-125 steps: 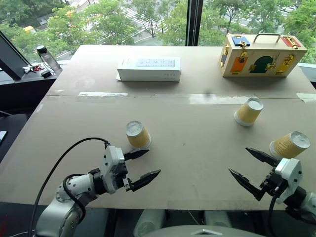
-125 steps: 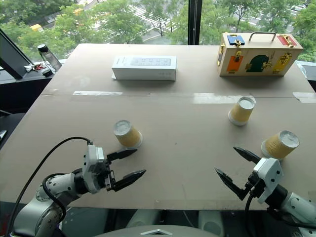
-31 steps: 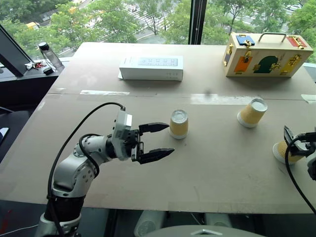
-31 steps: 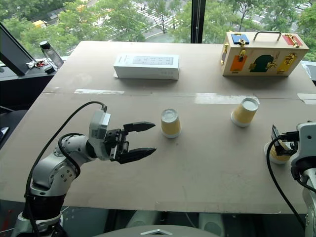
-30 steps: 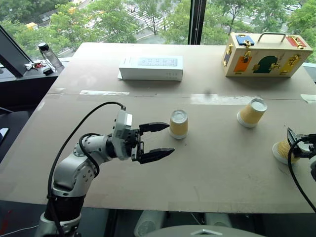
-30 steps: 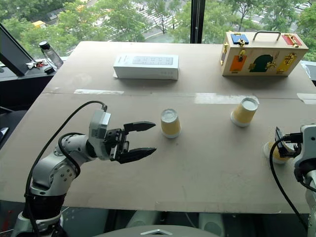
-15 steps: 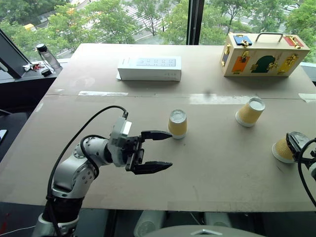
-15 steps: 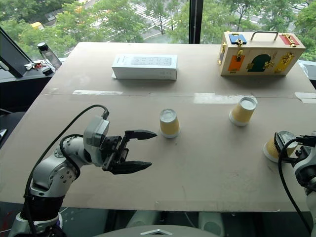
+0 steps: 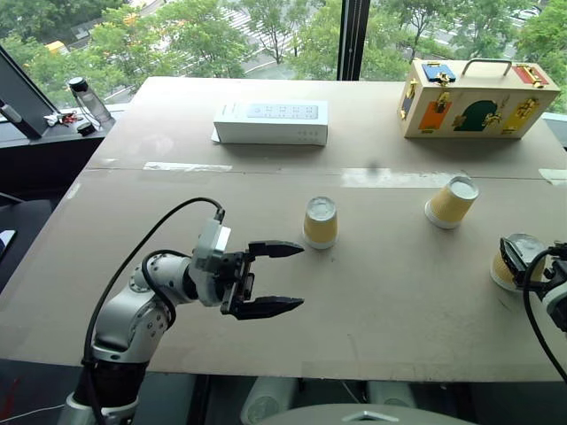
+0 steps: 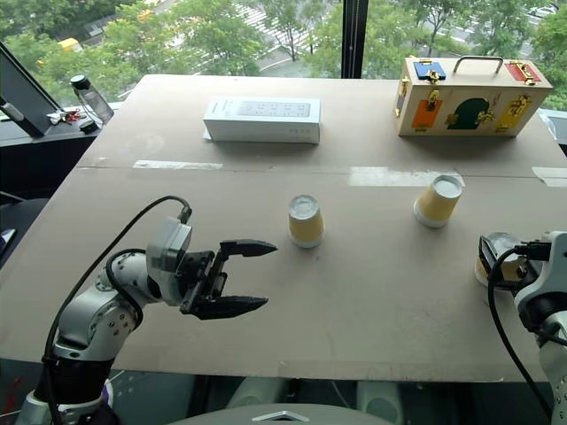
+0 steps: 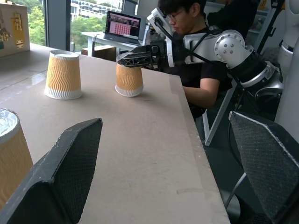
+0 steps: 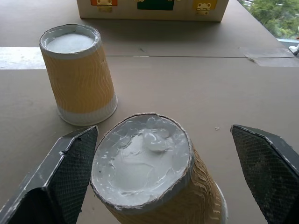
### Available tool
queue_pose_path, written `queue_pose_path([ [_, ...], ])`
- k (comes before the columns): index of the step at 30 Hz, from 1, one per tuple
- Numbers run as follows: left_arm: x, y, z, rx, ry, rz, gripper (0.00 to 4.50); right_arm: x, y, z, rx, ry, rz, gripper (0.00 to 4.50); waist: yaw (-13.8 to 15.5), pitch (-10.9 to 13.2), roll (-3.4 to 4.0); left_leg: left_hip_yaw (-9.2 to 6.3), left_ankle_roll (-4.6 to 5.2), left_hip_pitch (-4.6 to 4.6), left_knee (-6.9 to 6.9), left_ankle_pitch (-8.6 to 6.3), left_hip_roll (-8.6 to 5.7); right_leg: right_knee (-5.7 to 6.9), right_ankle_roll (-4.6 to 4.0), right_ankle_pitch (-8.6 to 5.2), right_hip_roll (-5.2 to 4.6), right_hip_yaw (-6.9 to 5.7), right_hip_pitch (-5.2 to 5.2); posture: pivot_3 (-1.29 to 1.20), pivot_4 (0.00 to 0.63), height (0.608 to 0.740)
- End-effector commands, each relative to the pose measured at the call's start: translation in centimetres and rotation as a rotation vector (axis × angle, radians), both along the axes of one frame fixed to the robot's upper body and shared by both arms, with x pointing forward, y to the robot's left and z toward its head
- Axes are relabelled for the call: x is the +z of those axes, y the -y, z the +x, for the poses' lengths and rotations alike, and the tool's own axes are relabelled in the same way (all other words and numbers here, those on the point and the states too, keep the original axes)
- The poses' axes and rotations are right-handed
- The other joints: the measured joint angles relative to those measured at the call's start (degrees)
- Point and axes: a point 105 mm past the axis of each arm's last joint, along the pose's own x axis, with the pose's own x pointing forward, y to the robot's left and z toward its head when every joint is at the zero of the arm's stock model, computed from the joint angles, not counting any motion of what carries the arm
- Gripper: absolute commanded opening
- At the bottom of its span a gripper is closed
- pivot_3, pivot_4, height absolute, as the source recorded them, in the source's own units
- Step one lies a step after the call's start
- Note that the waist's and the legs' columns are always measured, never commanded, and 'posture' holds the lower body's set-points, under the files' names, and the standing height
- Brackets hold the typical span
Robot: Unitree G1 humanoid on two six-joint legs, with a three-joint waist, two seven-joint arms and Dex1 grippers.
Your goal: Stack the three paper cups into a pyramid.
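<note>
1. Head views: Three upside-down paper cups stood apart on the brown table (image 9: 177, 212), none stacked. The middle cup (image 9: 320, 222) sat at frame centre, where four seconds earlier it had stood nearer the lower left. The left gripper (image 9: 285, 277), lower left of centre, gaped wide and held nothing; over the last second it had pulled back from that cup, so the placing looked finished. The second cup (image 9: 450, 201) stood upright at right centre. The third cup (image 9: 512, 262) sat at the right edge, with the right gripper (image 10: 493, 257) against it. A white box (image 9: 270, 122) and a colourful latch case (image 9: 479, 86) lay along the far edge.

2. Left wrist view: The left fingers (image 11: 70, 177) stood far apart around bare table. Across the table the right gripper (image 11: 140, 55) hovered over the third cup (image 11: 129, 79), the second cup (image 11: 63, 74) beside it. A person (image 11: 196, 51) sat behind.

3. Right wrist view: The right fingers (image 12: 60, 182) spread wide on either side of the third cup (image 12: 149, 172), not yet closed. The second cup (image 12: 79, 74) stood behind. Gripping this one seemed the next step.
</note>
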Motion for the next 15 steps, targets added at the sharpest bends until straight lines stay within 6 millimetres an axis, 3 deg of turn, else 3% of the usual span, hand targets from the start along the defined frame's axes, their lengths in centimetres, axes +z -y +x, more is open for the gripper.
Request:
queue_pose_path([
  [1, 0.4, -0.3, -0.1, -0.001, 0.035, -0.006, 4.48, 1.2, 0.1, -0.3, 0.007, 0.052, -0.015, 4.5, 0.0, 0.0, 0.0, 0.0, 0.0, 0.0, 0.0, 0.0, 0.0, 0.0, 0.0, 0.0, 0.0, 0.0, 0.0, 0.0, 0.15, 0.74],
  [15, 2.1, 0.4, -0.4, -0.024, 0.045, -0.009, 4.48, 1.6, 0.2, -0.5, -0.017, 0.107, 0.029, 4.5, 0.0, 0.0, 0.07, 0.0, 0.0, -0.01, -0.02, 0.0, 0.01, 0.0, 0.0, 0.0, 0.0, 0.0, -0.02, 0.0, 0.15, 0.74],
])
